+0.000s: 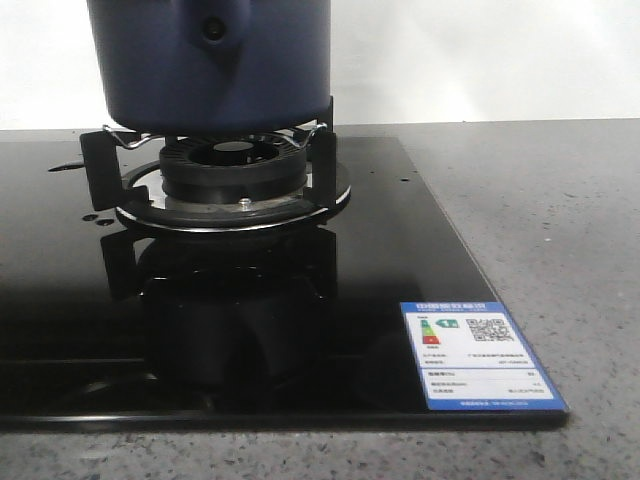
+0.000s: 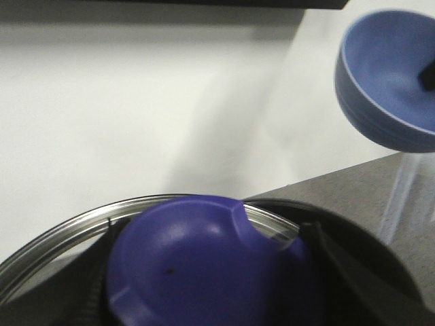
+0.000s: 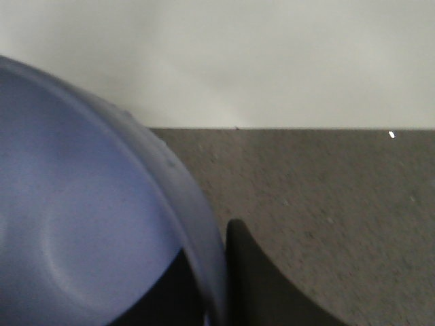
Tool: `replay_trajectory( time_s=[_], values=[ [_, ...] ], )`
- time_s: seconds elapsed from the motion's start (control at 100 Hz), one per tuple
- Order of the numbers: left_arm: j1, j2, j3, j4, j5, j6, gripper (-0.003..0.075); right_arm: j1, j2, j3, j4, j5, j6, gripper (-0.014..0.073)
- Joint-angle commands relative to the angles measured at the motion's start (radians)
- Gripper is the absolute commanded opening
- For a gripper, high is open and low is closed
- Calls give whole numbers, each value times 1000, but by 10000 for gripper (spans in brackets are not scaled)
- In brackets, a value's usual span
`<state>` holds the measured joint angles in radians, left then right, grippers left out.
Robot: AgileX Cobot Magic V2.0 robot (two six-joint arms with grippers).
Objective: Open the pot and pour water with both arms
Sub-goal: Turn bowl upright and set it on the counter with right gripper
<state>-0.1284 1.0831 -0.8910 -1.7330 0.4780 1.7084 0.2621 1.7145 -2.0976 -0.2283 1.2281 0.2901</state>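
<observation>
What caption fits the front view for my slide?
Dark blue pot sitting on the burner stand of a black glass cooktop, energy label at its corner.

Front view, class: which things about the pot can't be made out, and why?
- The pot: rim and contents cut off by the front view's top edge.
- Label: print too small.
- Left wrist view: a blurred blue lid hides the pot's inside.

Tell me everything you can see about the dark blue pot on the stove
The pot is dark navy, round and matte, with straight sides and a rounded bottom edge. A blue handle mount with a dark round hole faces the front camera. It sits upright on the burner's black pan supports above the gas burner. Its top is cut off in the front view.
</observation>
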Motion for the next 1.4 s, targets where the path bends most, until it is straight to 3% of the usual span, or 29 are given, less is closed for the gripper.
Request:
replay_trajectory(
  time_s=[0.0, 0.14, 0.37, 0.66, 0.88, 0.98, 1.11, 1.18, 1.39],
  values=[
    [-17, 8, -92, -61, 81, 3, 295, -85, -65, -23, 98, 45, -77, -42],
    [-47, 74, -157, -92, 122, 3, 295, -214, -108, 79, 252, 87, -132, -42],
    [-98, 169, -229, -102, 182, 3, 295, -311, -195, 398, 265, 47, -157, -42],
    [-125, 212, -254, -99, 193, 3, 295, -344, -283, 792, 265, -83, -169, -42],
    [-125, 219, -254, -74, 194, 3, 295, -344, -300, 862, 259, -106, -169, -34],
    [-126, 233, -254, -70, 198, 3, 295, -344, -300, 862, 255, -106, -169, 59],
    [-126, 263, -254, -68, 208, 3, 295, -344, -304, 862, 255, -100, -169, 300],
    [-126, 273, -254, -65, 210, 3, 295, -344, -323, 862, 253, -108, -169, 383],
    [-126, 284, -254, -56, 214, 22, 295, -342, -507, 860, 253, -197, -169, 398]
  ],
)
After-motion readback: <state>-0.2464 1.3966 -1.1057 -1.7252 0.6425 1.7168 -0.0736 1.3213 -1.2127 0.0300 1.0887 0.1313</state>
